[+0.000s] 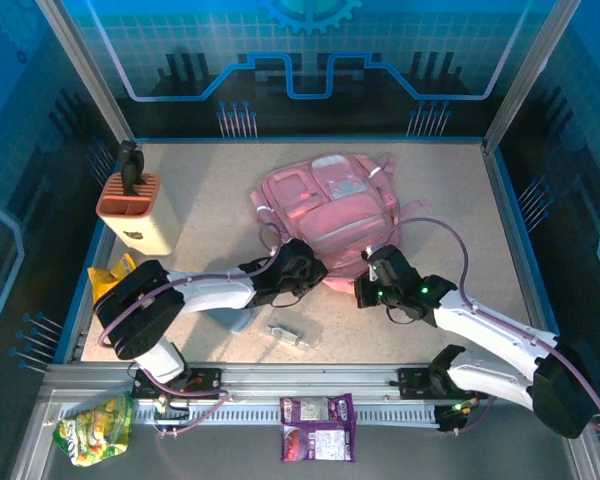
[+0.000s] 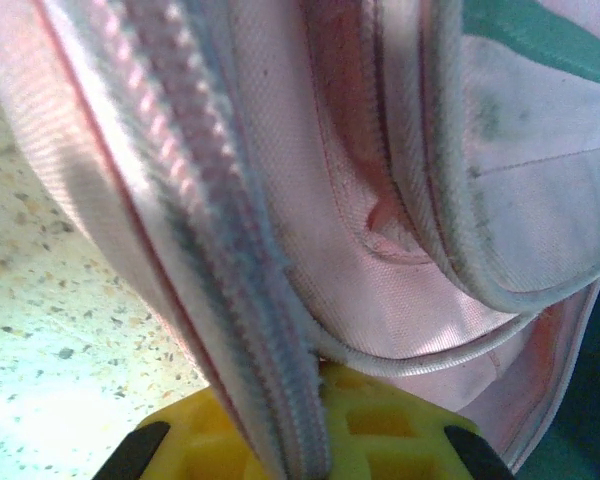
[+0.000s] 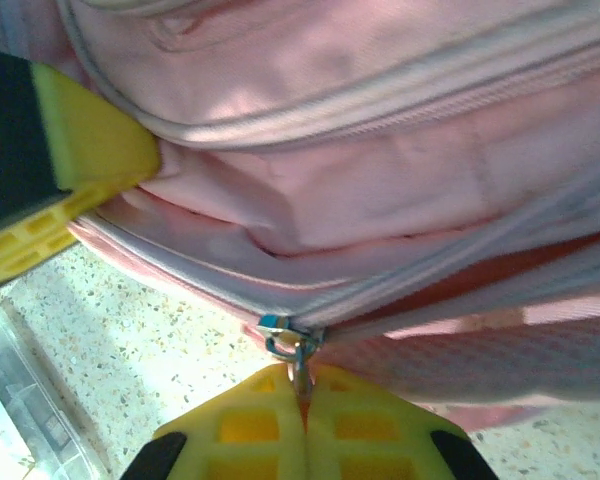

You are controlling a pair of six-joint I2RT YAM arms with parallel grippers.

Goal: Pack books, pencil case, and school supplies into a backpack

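Overhead: backpack (image 1: 325, 205) on the tabletop (image 1: 210, 200), left hand (image 1: 310, 268) and right hand (image 1: 372, 280) at its near edge. Left wrist: left hand clamped on the zipper seam (image 2: 240, 290), bracing fabric. Right wrist: right hand pinching the zipper pull (image 3: 298, 350), probably to open it.

My feed, everything placed off table (image 1: 450, 200).
- Table top: pale beige, dark-speckled. Blue edging (image 1: 310, 140) along far side and both flanks.
- Behind table: back wall (image 1: 180, 60), blue grid panel with lighter circuit-line outline, gear graphic (image 1: 310, 12) top centre.
- Table's far corners: I see silver metal left post (image 1: 85, 70) and right post (image 1: 530, 70).
- Either side of table: dark blue side walls (image 1: 20, 200), pale trace lines.
- Table's near edge: grey metal rail (image 1: 310, 378), slotted strip (image 1: 250, 412) just beyond it, toward me.
- Light: even overhead. Bright patch (image 2: 40, 400) on table top in left wrist view.
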